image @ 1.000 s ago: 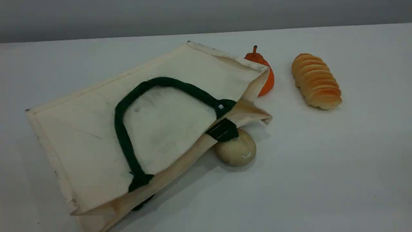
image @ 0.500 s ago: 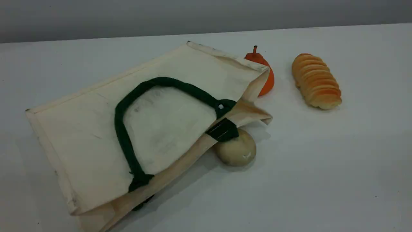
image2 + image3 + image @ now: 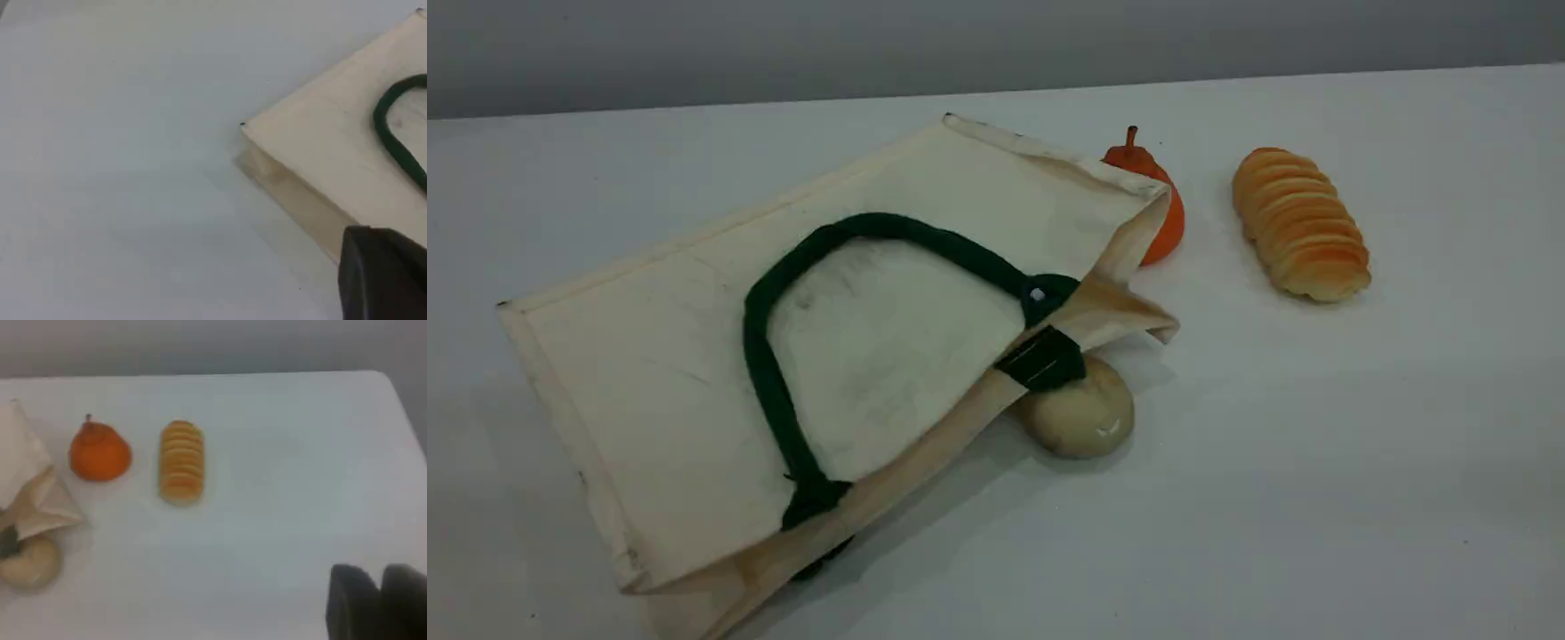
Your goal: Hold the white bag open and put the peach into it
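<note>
The white bag (image 3: 649, 356) lies flat on the left half of the table, its mouth turned to the right. One dark green rope handle (image 3: 760, 356) curls across its top face. The peach is out of view. No arm appears in the scene view. In the left wrist view the bag's corner (image 3: 333, 140) lies ahead, and my left gripper (image 3: 383, 280) shows only one dark fingertip above the bag's edge. My right gripper (image 3: 381, 603) hovers over bare table, its fingertips close together with nothing between them.
A beige-tan round lump (image 3: 1080, 416) rests against the bag's mouth under a green tab (image 3: 1042, 360). An orange stemmed fruit (image 3: 1165, 227) stands behind the bag's far corner. A ridged golden bread roll (image 3: 1303, 222) lies to its right.
</note>
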Available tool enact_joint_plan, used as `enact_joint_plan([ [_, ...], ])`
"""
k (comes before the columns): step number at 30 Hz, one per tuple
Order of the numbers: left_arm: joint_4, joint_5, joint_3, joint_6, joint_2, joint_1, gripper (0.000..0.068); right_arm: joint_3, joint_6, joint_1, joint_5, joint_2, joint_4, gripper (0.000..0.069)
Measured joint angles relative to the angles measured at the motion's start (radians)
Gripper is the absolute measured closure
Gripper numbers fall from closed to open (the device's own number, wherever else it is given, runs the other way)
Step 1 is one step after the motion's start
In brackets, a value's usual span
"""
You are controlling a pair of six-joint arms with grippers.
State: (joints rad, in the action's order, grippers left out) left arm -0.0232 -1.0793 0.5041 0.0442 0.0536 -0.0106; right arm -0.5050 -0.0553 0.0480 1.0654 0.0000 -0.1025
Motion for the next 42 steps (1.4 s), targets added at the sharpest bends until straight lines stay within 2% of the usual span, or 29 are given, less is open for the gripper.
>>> enact_joint_plan([
  [5, 0.000, 0.000, 0.000, 0.000, -0.011, 0.000, 0.0640, 0.000, 0.001, -0.029, 0.000, 0.000, 0.000, 0.0608],
  [42, -0.002, 0.000, 0.000, -0.001, -0.054, 0.003, 0.0629, 0.000, 0.002, -0.029, 0.000, 0.000, -0.004, 0.0578],
])
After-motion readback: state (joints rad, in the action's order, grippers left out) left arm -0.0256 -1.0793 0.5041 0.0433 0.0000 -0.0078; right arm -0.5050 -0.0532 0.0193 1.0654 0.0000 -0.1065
